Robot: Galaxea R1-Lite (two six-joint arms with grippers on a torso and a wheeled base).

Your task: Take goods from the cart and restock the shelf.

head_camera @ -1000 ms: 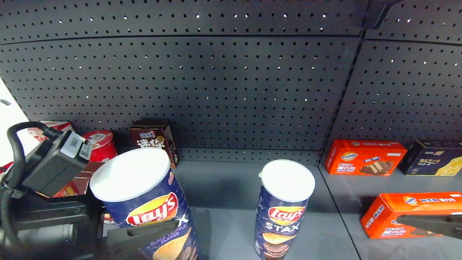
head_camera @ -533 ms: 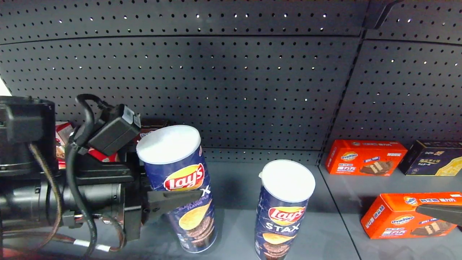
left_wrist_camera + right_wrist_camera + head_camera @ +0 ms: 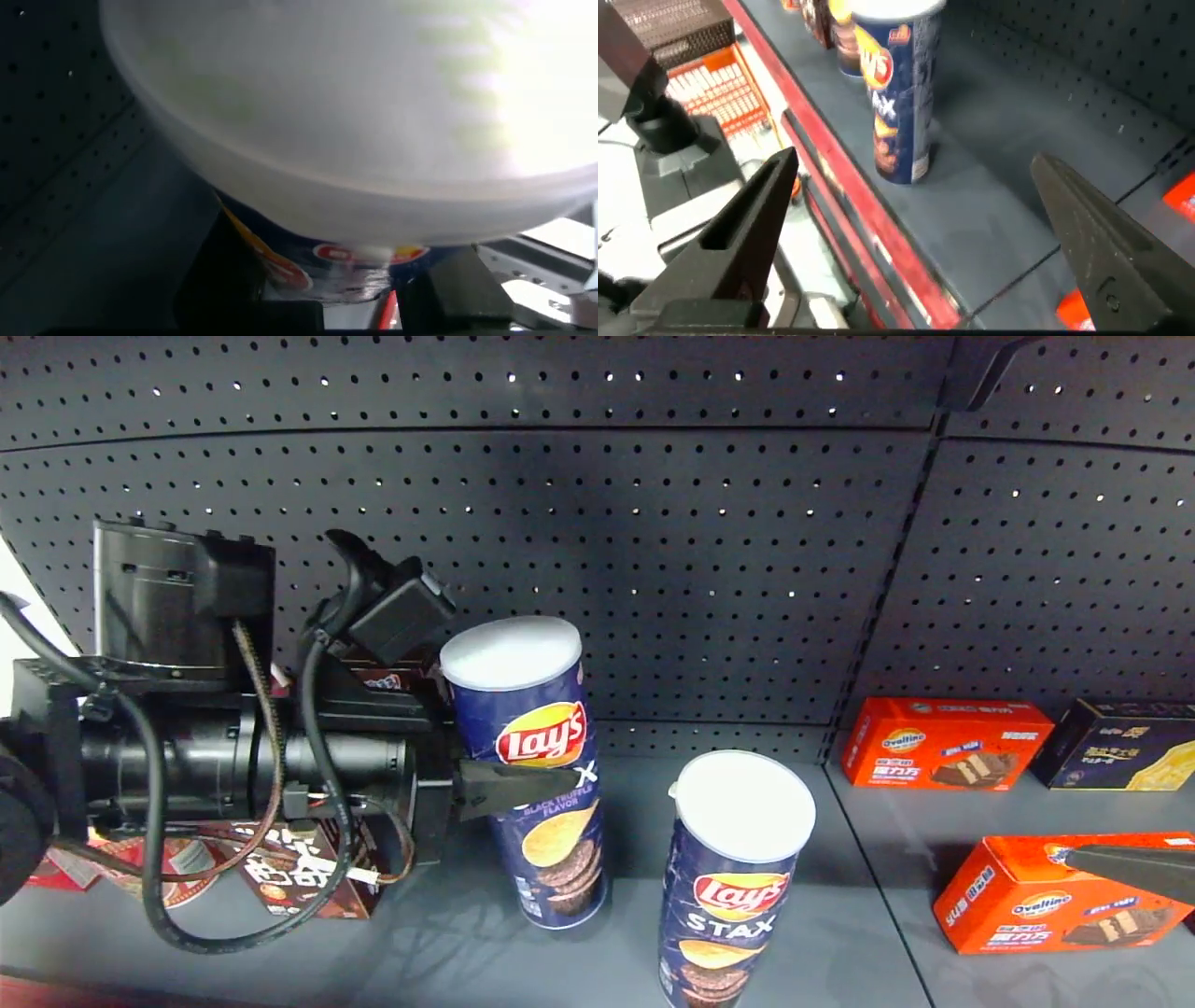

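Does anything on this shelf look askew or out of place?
Yes: the brown box beneath the left arm lies skewed to the shelf front. The chip can in the left claw and the standing can look about upright.

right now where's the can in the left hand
Head view: the can is upright left of centre, gripped by the left hand, behind and left of the other can on the shelf.

Logo print on rear can [image 3: 551,845], front can [image 3: 733,896], rear orange box [image 3: 943,744].
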